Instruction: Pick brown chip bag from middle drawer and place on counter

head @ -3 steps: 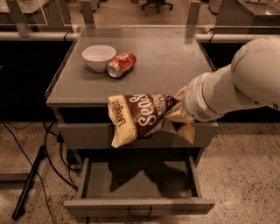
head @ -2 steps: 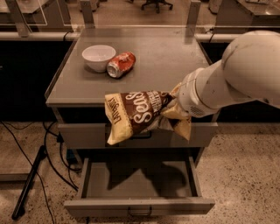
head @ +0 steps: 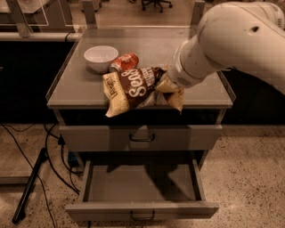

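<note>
A dim lab bay with a speckled stone floor [head: 249, 169], an office chair [head: 156, 4] at the back and black cables [head: 52, 147] trailing down the left side. In the middle stands a grey metal drawer cabinet, its matte worktop [head: 196, 49] edged with clear raised rims.

The robot's thick white arm [head: 231, 40] reaches in from the right. Its hand [head: 166, 86] hovers over the front of the worktop and is mostly hidden behind the wrist and the crumpled foil. The hand is pinched on the right-hand end of the brown chip bag [head: 133, 87].

The bag is crinkly and glossy, with a dark brown middle carrying large white script and cream-yellow ends. It stretches out leftward from the hand, tilted, and its far cream corner droops past the worktop's front edge. The gathered end by the hand hangs in a yellow fold.

Just behind the bag sits a dented orange-red soda can [head: 124, 61], and beside the can to the left is a smooth, round white bowl [head: 101, 58].

Below, the upper drawer [head: 142, 136] is closed, with a small dark bar handle at its centre. The middle drawer [head: 129, 182] is pulled fully out toward the viewer, wide and shallow, its flat grey floor darkened by shadow. The bag hangs well above it.
</note>
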Tool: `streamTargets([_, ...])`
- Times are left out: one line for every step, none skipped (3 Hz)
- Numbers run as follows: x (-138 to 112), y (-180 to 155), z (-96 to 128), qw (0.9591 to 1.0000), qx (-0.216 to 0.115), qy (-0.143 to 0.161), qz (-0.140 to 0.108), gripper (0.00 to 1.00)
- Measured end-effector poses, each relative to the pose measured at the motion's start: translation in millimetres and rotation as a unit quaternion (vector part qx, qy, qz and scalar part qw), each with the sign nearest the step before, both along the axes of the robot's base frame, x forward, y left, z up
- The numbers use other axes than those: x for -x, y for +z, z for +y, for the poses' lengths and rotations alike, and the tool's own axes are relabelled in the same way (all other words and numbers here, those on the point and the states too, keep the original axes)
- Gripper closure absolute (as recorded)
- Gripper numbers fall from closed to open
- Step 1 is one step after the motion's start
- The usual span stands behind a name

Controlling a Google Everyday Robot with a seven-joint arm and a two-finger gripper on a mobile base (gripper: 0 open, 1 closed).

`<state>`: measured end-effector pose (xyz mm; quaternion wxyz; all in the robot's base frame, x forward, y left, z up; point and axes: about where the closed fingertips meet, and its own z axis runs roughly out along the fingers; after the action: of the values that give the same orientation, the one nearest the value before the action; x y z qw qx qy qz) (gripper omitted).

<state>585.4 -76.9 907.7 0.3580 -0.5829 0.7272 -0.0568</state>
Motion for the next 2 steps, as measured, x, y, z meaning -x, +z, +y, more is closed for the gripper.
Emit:
streamTargets([-43, 8, -2, 0.9993, 0.007, -0.008, -0.035, 1.0])
streamTargets([-77, 6, -9, 0.9985, 0.007, -0.019, -0.052, 1.0])
